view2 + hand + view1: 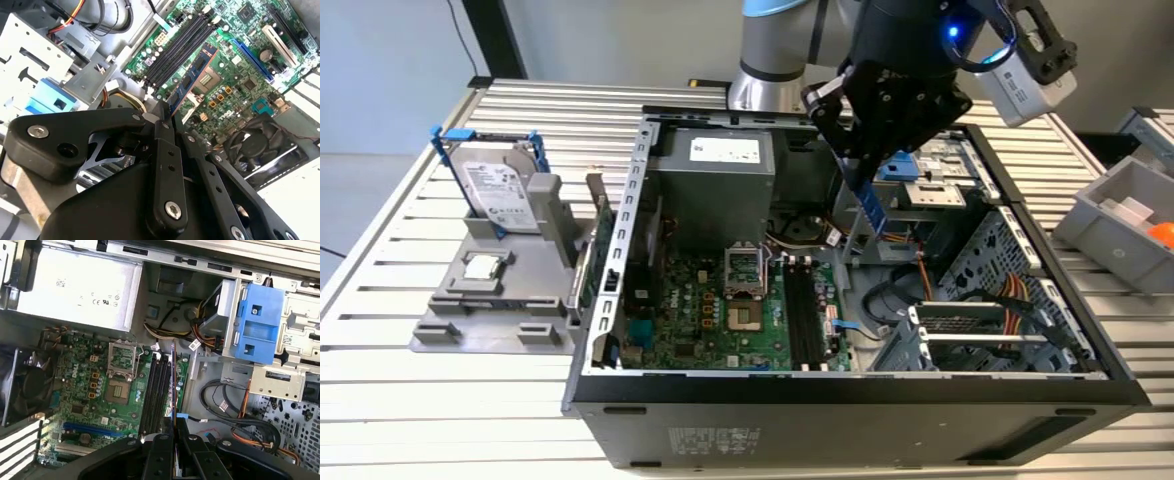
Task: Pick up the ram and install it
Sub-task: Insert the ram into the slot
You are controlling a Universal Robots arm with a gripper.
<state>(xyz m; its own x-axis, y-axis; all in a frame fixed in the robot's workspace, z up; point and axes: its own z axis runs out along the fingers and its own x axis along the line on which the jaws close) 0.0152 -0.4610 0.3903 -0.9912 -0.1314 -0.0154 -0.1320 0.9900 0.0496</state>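
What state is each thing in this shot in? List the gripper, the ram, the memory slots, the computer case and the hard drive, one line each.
gripper, shut on the ram.
ram, held on edge over the motherboard, not seated in a slot.
memory slots, empty.
computer case, lying on its side, open.
hard drive, upright in a grey stand beside the case.

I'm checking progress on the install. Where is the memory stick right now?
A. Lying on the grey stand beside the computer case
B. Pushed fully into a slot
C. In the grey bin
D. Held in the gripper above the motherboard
D: in the second wrist view the memory stick sticks out from the closed gripper, hanging over the motherboard near its empty slots, not seated in them.
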